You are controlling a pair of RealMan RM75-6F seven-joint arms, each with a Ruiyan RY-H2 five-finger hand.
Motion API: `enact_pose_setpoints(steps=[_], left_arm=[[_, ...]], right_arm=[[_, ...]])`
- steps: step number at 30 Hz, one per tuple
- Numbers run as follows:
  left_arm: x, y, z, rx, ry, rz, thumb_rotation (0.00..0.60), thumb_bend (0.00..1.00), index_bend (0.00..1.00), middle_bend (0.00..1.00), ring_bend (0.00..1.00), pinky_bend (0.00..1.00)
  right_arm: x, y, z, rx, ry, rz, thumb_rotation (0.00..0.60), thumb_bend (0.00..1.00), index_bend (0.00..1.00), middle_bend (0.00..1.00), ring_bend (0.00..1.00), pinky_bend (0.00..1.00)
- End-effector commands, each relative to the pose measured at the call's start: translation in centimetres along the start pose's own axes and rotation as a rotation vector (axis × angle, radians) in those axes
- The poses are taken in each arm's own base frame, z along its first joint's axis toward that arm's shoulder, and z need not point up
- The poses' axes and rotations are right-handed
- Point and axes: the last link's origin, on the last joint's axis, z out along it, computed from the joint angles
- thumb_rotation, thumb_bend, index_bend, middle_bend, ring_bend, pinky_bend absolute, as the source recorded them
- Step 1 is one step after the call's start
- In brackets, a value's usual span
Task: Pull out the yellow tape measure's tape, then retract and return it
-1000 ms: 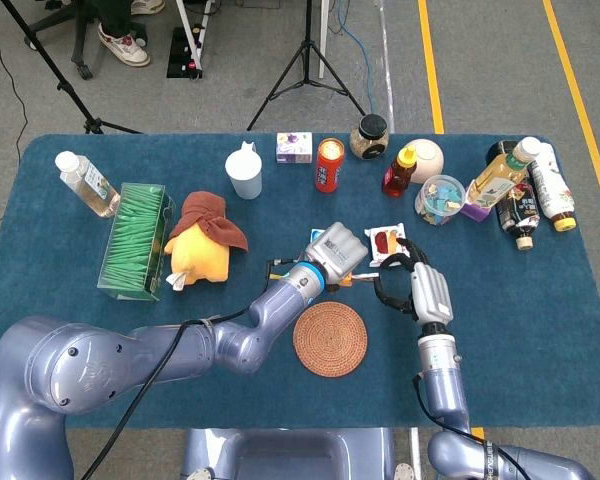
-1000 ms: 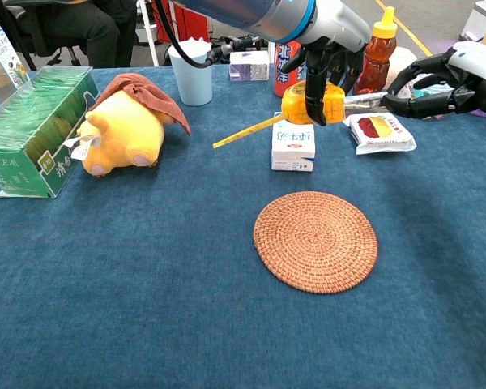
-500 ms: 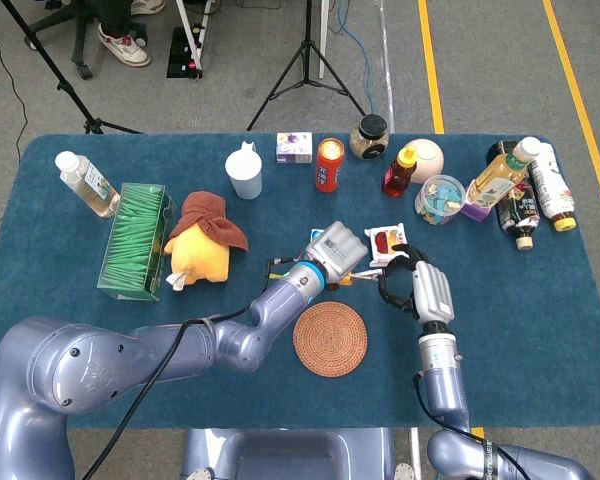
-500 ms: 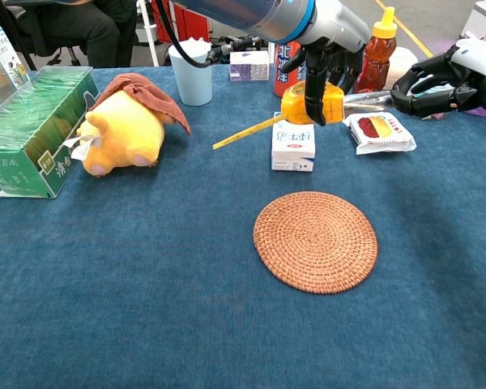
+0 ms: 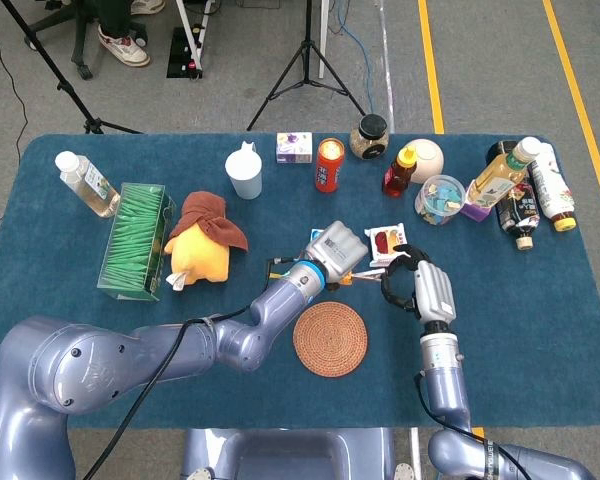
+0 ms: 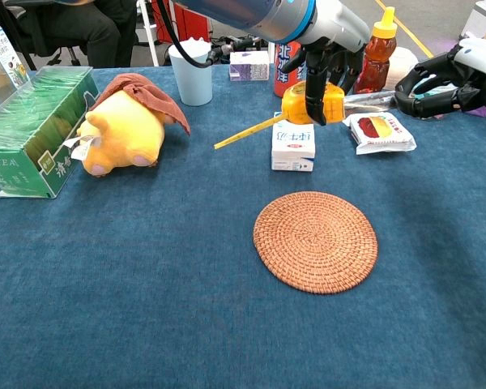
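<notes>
**Tape measure held up, our right hand drawing the blade out**

Tape measure (image 5: pixel 346 277) is mostly hidden in the head view under our left hand (image 5: pixel 337 250), which sits just above the woven coaster (image 5: pixel 330 339). Our right hand (image 5: pixel 417 287) has slid a little toward our right side since a second ago, its fingers curled inward near the snack packet (image 5: pixel 385 241)

From the chest view the yellow case (image 6: pixel 312 103) hangs clear of the table, above the small white carton (image 6: pixel 293 145), with our left hand (image 6: pixel 328 49) clamped over its top. Our right hand (image 6: pixel 449 77) now sits further from the case, fingertips pinched on the silvery blade end (image 6: pixel 371 100). We judge the pull-out is under way, retraction and return not yet begun. That blade's long axis runs roughly level toward our right hand, while a yellow strip (image 6: pixel 248 132) slants down and away on the opposite side, toward the plush toy (image 6: pixel 128 127)
</notes>
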Motion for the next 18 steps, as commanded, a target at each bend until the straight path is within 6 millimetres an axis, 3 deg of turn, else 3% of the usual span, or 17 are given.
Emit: enact_pose_setpoints(steps=[1, 18], left_arm=[[-0.04, 0.0, 0.01, 0.0, 0.0, 0.002, 0.6, 0.43, 0.67, 0.55, 0.5, 0.63], [-0.11, -0.24, -0.06, 0.004, 0.001, 0.005, 0.6, 0.43, 0.67, 0.55, 0.5, 0.63]], right_arm=[[0.0, 0.03, -0.01, -0.001, 0.0, 0.001, 0.529, 0.57, 0.57, 0.25, 0.21, 0.3], [0.64, 0.47, 0.08, -0.02, 0.026, 0.005, 0.536, 0.6, 0.58, 0.26, 0.22, 0.31]])
